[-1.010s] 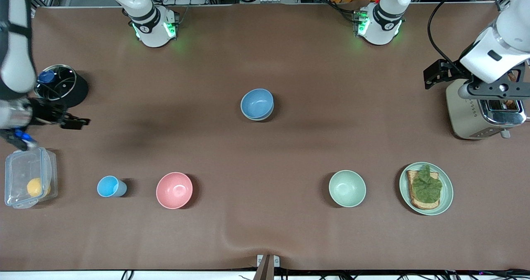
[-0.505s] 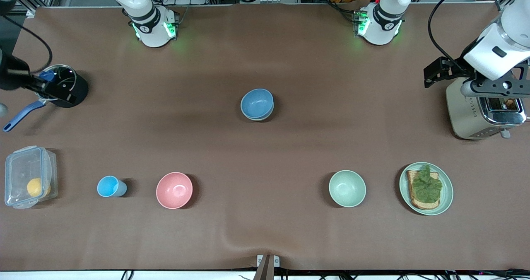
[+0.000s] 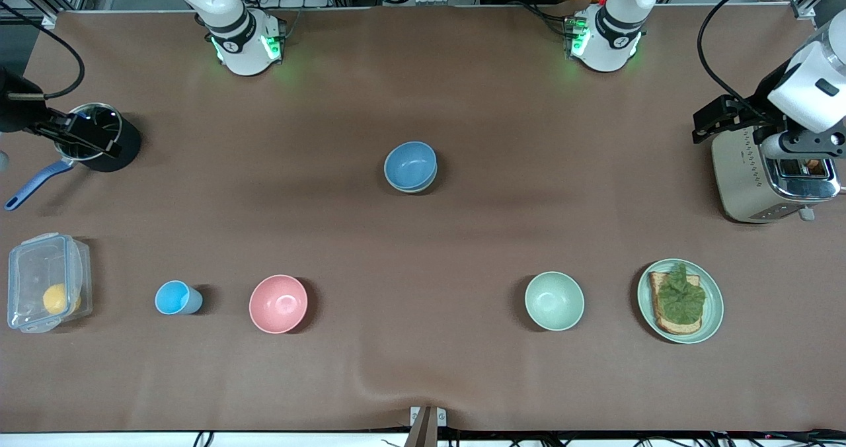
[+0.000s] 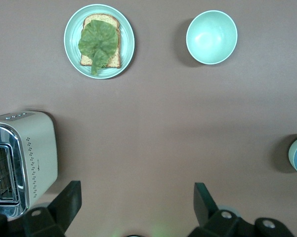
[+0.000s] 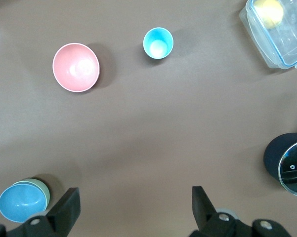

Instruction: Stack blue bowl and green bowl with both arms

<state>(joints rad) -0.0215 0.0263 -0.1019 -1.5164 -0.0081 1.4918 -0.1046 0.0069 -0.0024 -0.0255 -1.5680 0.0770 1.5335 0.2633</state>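
Both jaws wide and empty; stack already standing at table centre.

Your left gripper (image 4: 136, 207) hangs over the toaster (image 3: 770, 179), your right gripper (image 5: 133, 210) over the black pot (image 3: 99, 136), arms drawn out to either end. The blue bowl (image 3: 410, 165) sits nested in the green bowl (image 5: 39, 190), of which only a rim shows. The spare mint bowl (image 3: 554, 300) lies at roughly five o'clock from the stack. Risk, as I judge it: a careless return sweep could topple the stack.
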